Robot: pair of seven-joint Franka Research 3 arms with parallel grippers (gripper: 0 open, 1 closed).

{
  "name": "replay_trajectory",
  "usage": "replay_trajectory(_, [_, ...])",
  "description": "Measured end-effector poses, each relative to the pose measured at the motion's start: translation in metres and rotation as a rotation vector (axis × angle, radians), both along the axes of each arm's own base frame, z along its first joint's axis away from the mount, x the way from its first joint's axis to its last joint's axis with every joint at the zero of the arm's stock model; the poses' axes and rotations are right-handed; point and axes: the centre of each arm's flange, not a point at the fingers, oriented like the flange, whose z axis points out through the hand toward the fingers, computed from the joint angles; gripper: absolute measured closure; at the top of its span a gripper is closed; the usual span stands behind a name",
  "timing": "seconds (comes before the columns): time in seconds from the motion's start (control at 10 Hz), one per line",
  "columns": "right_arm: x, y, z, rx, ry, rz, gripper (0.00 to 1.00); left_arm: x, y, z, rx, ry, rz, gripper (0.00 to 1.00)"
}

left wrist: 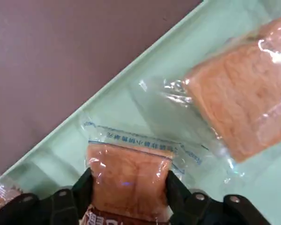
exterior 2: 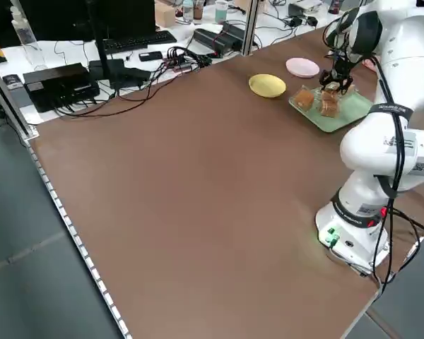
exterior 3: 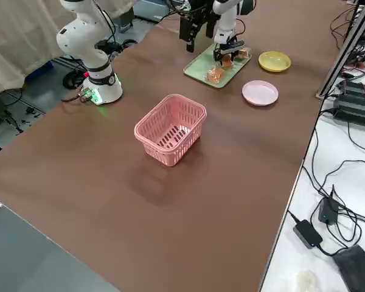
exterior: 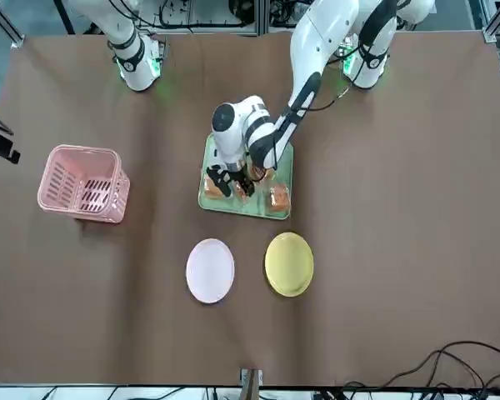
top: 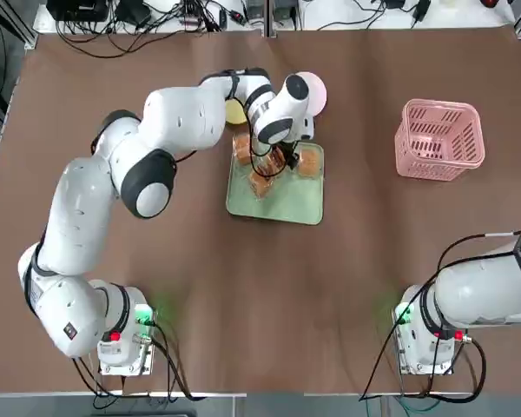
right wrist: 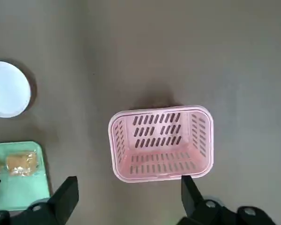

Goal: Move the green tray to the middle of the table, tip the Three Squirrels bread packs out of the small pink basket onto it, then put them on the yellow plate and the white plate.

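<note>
The flat mint-green tray (top: 278, 207) lies mid-table, the slatted pink plastic basket (top: 440, 139) empty at the side. The left gripper (left wrist: 127, 187) clasps one clear bread pack (left wrist: 127, 180) on the tray. Next: lift it to the round yellow plate (exterior: 289, 263) (white one (exterior: 210, 270) alongside). The right gripper (right wrist: 126, 197) hangs wide open.

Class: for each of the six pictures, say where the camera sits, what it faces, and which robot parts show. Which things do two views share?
Top: overhead; tray, basket, both arms.
Front: across the table; white plate, yellow plate, left tool.
Left side: raised; left arm.
Right side: raised; right arm's base.
Left wrist: bread pack between fingers.
Right wrist: above the basket; open right tool.
Top and front share the tray and basket.
</note>
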Motion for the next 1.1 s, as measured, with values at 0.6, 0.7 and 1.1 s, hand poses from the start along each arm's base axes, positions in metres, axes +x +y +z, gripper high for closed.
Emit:
replay_trajectory(0.6, [0.0,0.003,-0.003,-0.001,0.005,0.006,0.03,-0.023,0.004,0.063,0.125,0.032,0.13,0.55])
replay_trajectory(0.7, [0.001,0.003,-0.003,-0.001,0.006,0.006,0.03,-0.029,0.001,0.069,0.117,0.032,0.167,0.54])
replay_trajectory(1.1, [0.001,0.004,-0.003,0.0,0.006,0.008,0.03,-0.042,-0.012,0.07,0.04,0.097,0.377,0.5])
